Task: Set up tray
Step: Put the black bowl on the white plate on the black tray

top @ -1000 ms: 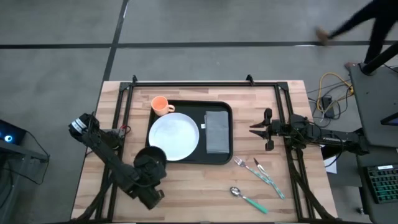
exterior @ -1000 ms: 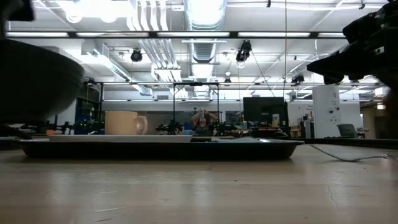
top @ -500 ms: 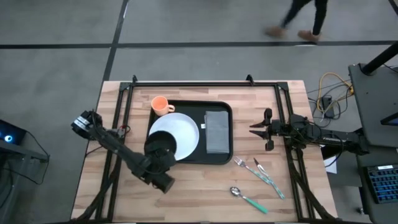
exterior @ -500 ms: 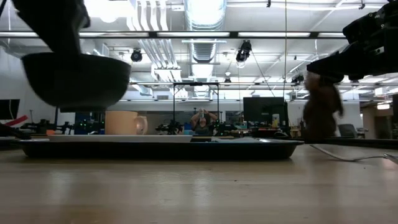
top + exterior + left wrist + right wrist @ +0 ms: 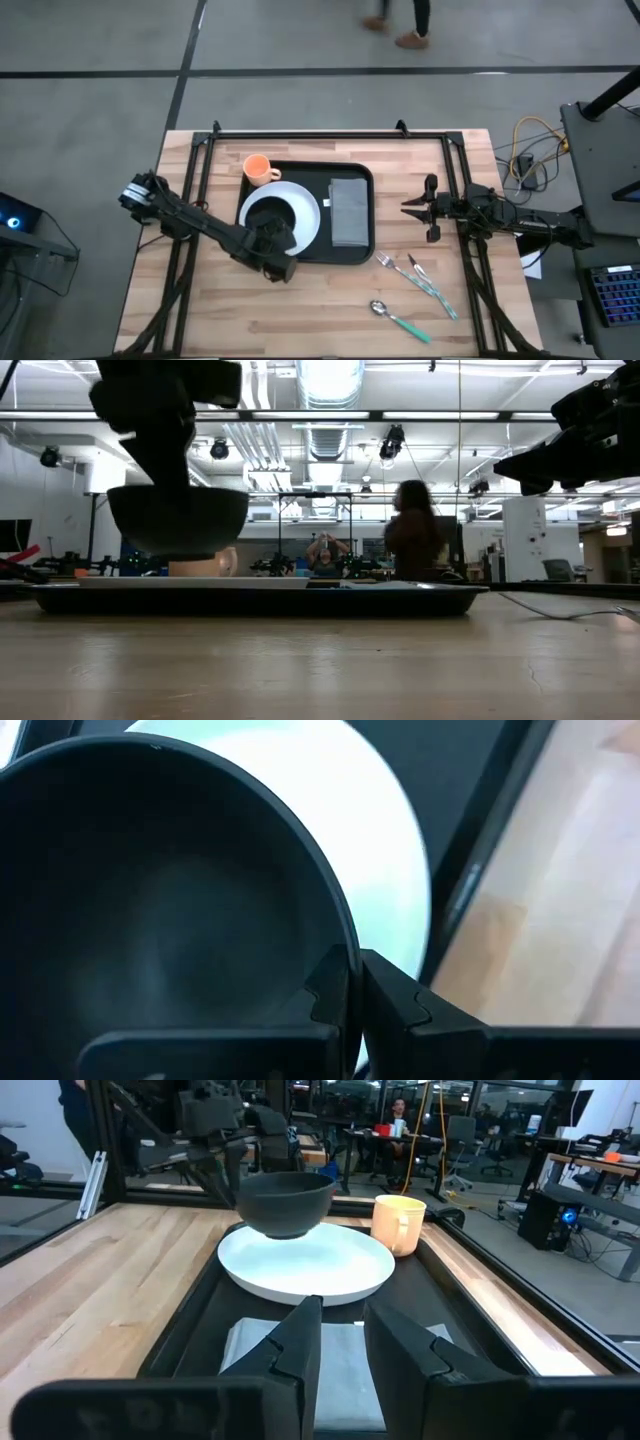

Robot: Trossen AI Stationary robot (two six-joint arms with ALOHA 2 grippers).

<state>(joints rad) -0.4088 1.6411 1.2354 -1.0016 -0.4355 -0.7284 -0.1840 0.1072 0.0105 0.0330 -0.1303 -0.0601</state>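
Note:
A small round black bowl (image 5: 266, 220) hangs level over the white plate (image 5: 303, 205), with my left gripper (image 5: 281, 246) shut on its rim. The plate lies in the black tray (image 5: 300, 170), beside a folded grey napkin (image 5: 349, 212). An orange cup (image 5: 258, 168) stands at the tray's far left corner. In the low view the bowl (image 5: 178, 520) is clear of the plate below it. My right gripper (image 5: 406, 208) waits right of the tray, level, slightly open with nothing between its fingers (image 5: 300, 1335). My left gripper pinches the bowl's rim (image 5: 348, 952) on its near side, one finger (image 5: 328, 988) inside the bowl and one (image 5: 392, 998) outside. The fingers slant steeply down from the table's near left. The bowl hangs level, mouth up, clear of the plate.
A fork and a knife (image 5: 420, 275) and a spoon (image 5: 398, 318) lie on the bare wood right of and nearer than the tray. Black frame rails (image 5: 200, 180) run along the table's left, right and far sides. A person walks across the floor beyond the table.
My left gripper has carried the bowl from above the table's near left toward the right and far side, over the tray's edge and above the plate, rolling its wrist a little. The bowl has stayed level and lifted clear.

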